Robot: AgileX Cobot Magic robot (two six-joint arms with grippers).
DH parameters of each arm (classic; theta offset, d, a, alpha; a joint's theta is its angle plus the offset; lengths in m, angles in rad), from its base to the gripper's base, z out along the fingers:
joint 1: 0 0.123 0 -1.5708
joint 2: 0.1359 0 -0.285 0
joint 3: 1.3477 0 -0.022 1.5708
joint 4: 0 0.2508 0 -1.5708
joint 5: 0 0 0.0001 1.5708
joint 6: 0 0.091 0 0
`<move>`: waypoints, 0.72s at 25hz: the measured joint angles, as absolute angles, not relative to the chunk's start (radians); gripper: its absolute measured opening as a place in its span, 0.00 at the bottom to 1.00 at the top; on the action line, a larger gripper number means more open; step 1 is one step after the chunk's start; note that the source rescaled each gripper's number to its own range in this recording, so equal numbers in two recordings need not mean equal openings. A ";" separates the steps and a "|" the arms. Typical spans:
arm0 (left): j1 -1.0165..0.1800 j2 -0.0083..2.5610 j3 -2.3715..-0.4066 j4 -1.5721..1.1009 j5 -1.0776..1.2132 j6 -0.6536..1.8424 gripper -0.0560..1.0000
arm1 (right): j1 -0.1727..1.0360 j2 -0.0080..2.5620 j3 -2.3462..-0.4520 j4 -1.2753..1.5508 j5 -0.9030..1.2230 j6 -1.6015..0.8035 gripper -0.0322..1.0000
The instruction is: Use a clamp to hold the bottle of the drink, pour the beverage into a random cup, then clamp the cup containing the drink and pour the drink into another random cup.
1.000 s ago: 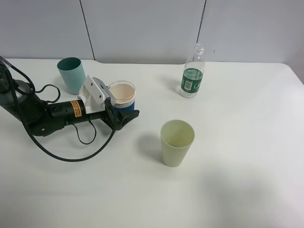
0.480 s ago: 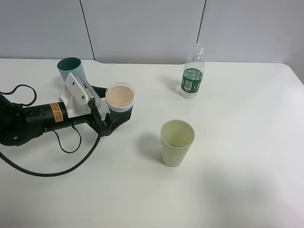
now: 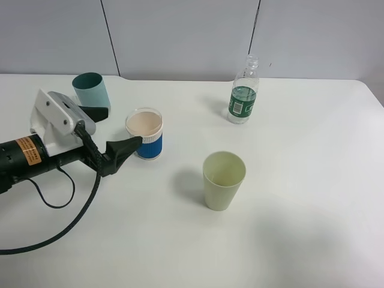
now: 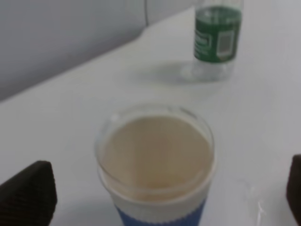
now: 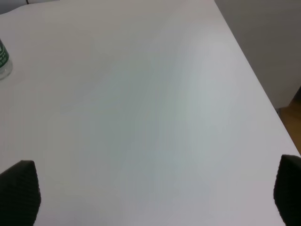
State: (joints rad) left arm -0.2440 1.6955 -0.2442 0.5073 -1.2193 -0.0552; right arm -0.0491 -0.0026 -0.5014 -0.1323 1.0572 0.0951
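Left jaws: the left gripper [image 3: 117,129] is seen spread wide, nothing is held; one finger tip [image 3: 127,144] is just beside the blue-sleeved cup, the other finger [image 3: 96,111] lies near the teal cup. In the left wrist view the two dark pads [image 4: 28,190] are seen at both sides of the blue-sleeved cup, apart from it.
Right jaws: the right gripper [image 5: 155,195] is seen only in the right wrist view, spread wide over bare desk, with nothing between the pads [image 5: 19,193].
Blue-sleeved cup [image 3: 144,134]: upright on the desk [image 3: 300,228], left of the middle; the inside looks cream-coloured. Whether liquid is inside cannot be told.
Yellow-green cup [image 3: 223,180]: upright near the middle of the desk, well apart from the blue-sleeved cup; only its pale inner wall is shown.
Teal cup [image 3: 91,93]: upright at the back left, behind the left gripper; its contents cannot be seen.
Bottle [image 3: 243,92]: upright at the back of the desk, right of the middle, no cap is seen on its neck. The body above the green label looks clear; any liquid inside cannot be made out.
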 joint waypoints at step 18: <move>-0.244 0.993 -0.322 0.262 -0.442 -0.053 0.99 | -0.049 -0.003 -0.501 -0.132 1.057 0.095 1.00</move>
State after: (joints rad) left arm -0.2440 0.9926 -0.3219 0.2618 -0.4422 -0.0530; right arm -0.0491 -0.0026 -0.5014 -0.1323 1.0572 0.0951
